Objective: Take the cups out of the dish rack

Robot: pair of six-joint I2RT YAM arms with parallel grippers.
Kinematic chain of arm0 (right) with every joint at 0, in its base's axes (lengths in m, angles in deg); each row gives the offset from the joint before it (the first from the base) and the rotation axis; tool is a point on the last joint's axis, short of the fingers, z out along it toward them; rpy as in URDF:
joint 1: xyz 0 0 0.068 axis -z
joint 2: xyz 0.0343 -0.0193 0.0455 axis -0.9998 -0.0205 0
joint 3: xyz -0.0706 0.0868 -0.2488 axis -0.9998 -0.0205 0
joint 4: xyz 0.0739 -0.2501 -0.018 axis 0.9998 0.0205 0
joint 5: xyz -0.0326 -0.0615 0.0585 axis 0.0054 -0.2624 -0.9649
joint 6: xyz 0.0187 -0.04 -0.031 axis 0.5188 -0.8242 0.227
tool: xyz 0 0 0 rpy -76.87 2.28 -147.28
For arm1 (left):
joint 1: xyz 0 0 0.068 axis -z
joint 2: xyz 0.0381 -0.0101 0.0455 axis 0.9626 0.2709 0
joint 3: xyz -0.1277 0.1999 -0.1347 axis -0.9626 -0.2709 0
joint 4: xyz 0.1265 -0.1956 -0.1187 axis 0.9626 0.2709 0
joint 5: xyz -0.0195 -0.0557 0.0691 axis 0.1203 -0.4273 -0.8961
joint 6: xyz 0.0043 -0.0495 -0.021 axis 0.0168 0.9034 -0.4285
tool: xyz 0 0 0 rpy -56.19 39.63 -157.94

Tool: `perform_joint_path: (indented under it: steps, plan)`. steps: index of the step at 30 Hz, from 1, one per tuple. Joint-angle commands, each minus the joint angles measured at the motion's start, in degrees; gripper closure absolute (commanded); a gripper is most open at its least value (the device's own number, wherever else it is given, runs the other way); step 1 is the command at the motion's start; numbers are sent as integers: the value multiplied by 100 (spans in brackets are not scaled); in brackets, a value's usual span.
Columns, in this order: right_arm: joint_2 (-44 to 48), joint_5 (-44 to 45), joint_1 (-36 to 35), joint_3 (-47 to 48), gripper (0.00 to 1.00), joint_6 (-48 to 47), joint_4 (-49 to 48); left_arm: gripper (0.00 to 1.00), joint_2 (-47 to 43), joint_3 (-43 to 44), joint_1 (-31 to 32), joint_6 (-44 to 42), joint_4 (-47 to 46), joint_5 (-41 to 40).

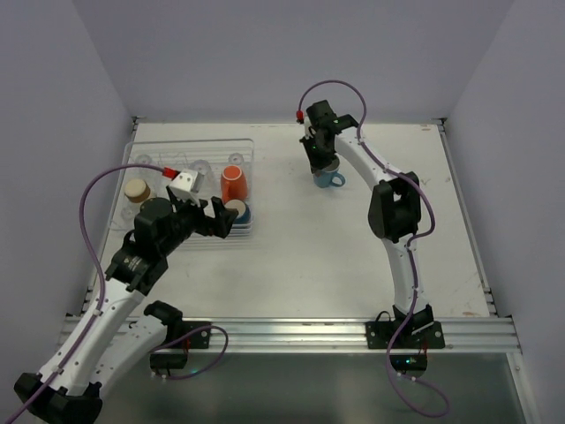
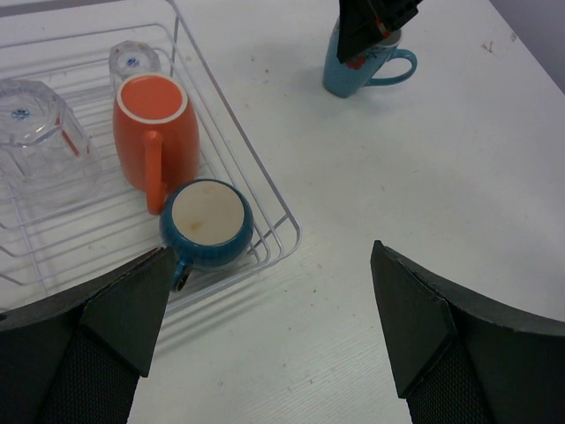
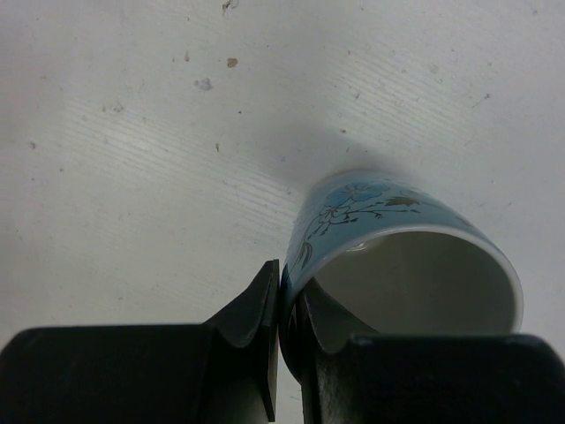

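The dish rack point(image 1: 152, 157) lies at the table's left; in the left wrist view its white wire grid point(image 2: 265, 181) shows. In it are an upside-down orange mug point(image 1: 233, 183) point(image 2: 154, 124), an upside-down dark-blue mug point(image 1: 239, 212) point(image 2: 207, 223), a tan cup point(image 1: 136, 189) and clear cups point(image 2: 35, 124). My left gripper point(image 1: 214, 220) point(image 2: 265, 318) is open and empty, above the rack's right front part. My right gripper point(image 1: 320, 162) point(image 3: 284, 300) is shut on the rim of the light-blue mug point(image 1: 330, 177) point(image 3: 397, 256), which stands upright on the table.
White walls close in the table at the back and sides. A metal rail point(image 1: 291, 334) runs along the near edge. Bare white tabletop point(image 1: 291, 256) lies between the rack and the light-blue mug.
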Motion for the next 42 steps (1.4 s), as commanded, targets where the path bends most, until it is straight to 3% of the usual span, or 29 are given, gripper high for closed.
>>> perform_joint_path:
  steps: [1, 2, 5, 11, 13, 21, 27, 30, 34, 38, 42]
  plan:
    - [78, -19, -18, 44, 88, -143, -269, 0, 20, 48, -107, -112, -61, -16]
    - [95, -28, -18, 26, 80, -143, -295, 0, 37, 48, -142, -103, -61, -7]
    - [157, -28, -18, 35, 69, -143, -365, 0, 90, 48, -221, -85, -79, 19]
    - [350, -107, -18, 166, 59, -301, -427, 0, 266, 83, -335, -15, -157, 55]
    - [446, -177, -27, 263, 51, -275, -436, 0, 388, 126, -344, 64, -184, 46]
    - [1876, -353, -36, -280, 29, -48, -1164, 0, 1082, 654, -344, 634, -246, -252]
    - [2863, -713, -36, -1142, 21, 129, -1649, 0, 2047, 1232, -336, 811, -387, -498]
    - [3512, -854, -36, -1826, 21, 365, -1938, 0, 2548, 1462, -336, 741, -465, -779]
    - [4909, -1205, -123, -4071, 23, 928, -3141, 0, 3253, 1848, -336, 539, -570, -1131]
    - [6428, -1346, -229, -5702, 25, 1473, -4353, 2, 3964, 2042, -336, 346, -764, -1430]
    - [7325, -1303, -282, -6862, 25, 1667, -4637, 3, 4492, 2244, -336, -75, -1037, -1571]
